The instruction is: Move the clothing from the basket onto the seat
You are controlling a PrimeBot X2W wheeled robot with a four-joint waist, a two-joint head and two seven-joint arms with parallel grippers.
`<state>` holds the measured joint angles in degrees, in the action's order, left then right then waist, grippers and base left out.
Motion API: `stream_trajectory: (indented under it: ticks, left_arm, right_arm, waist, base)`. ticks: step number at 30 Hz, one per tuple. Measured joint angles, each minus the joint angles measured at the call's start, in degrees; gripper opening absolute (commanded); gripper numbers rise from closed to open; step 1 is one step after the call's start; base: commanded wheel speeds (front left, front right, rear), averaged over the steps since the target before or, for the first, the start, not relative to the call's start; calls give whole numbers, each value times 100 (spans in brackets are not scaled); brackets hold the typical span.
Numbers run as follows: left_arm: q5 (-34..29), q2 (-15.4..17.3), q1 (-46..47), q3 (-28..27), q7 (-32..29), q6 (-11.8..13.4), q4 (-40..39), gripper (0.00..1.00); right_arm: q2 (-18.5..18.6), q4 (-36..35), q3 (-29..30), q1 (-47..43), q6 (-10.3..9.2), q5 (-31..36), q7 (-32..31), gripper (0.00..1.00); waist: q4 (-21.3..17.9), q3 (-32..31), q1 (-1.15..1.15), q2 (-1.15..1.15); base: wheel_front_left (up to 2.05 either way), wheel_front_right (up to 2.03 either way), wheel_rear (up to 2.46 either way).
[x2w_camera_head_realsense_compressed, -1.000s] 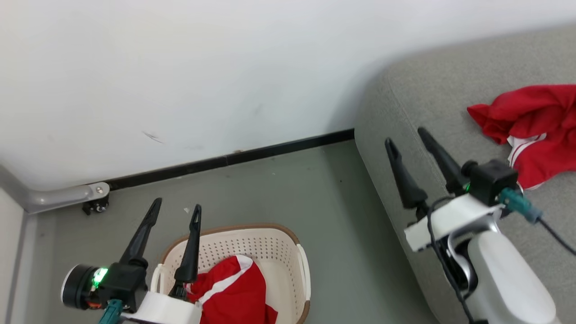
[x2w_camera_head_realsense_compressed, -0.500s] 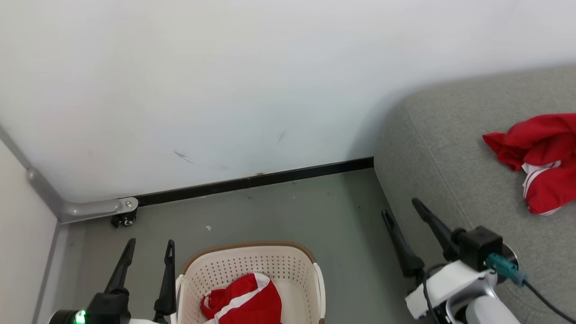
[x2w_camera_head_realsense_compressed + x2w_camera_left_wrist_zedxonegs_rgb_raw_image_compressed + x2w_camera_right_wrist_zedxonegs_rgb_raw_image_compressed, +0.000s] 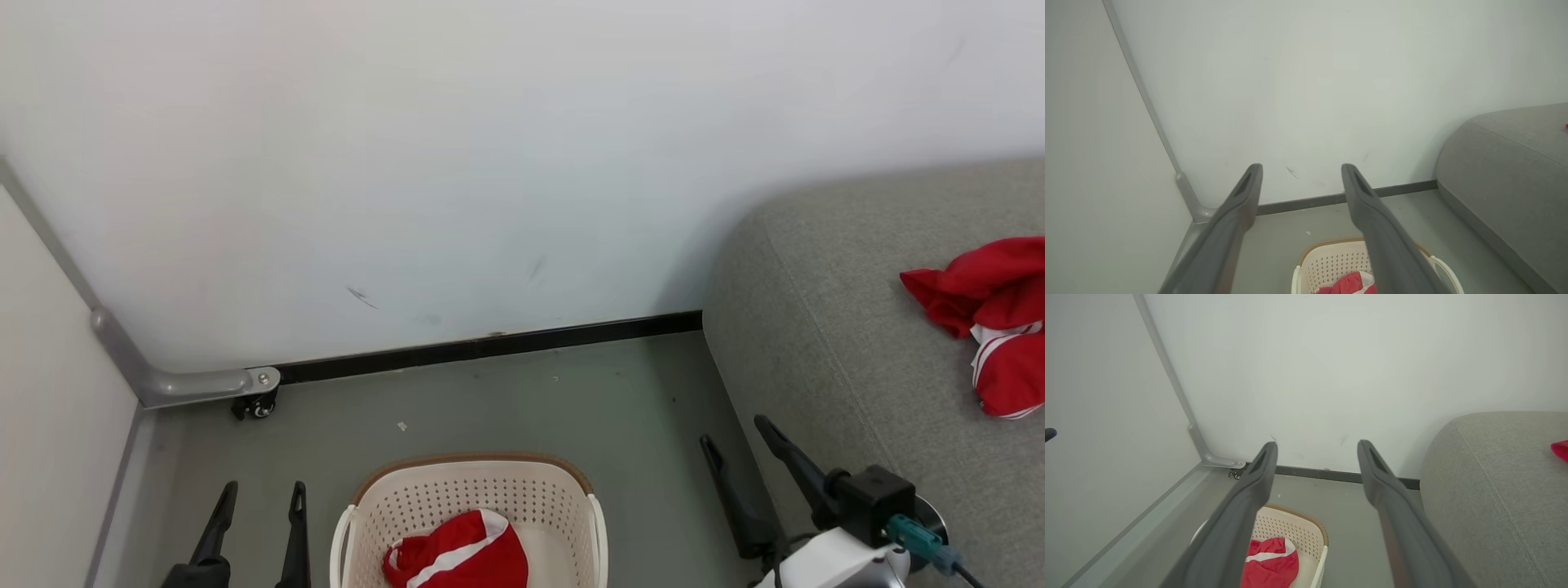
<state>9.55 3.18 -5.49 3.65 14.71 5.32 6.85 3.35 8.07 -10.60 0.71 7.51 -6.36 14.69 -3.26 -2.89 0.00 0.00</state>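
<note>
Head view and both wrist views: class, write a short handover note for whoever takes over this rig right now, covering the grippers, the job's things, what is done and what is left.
Grippers: left gripper has its jaws open and empty, to the left of the basket. The right gripper has its jaws open and empty, between the basket and the seat.
Done: the garment on the seat lies crumpled there, red with white stripes.
Left: the garment in the basket, red with a white band, has to go onto the seat.
</note>
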Motion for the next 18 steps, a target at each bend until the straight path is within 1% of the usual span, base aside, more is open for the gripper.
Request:
stream_trajectory:
  ticks: [18]
  left_arm:
    - [0, -75, 0, -92, 0, -102, 13, 100]
  right_arm:
    - [-60, -220, 111, -192, 0, -126, 0, 100]
  waist:
    - [5, -77, 0, 0]
  base:
    - [0, 0, 0]
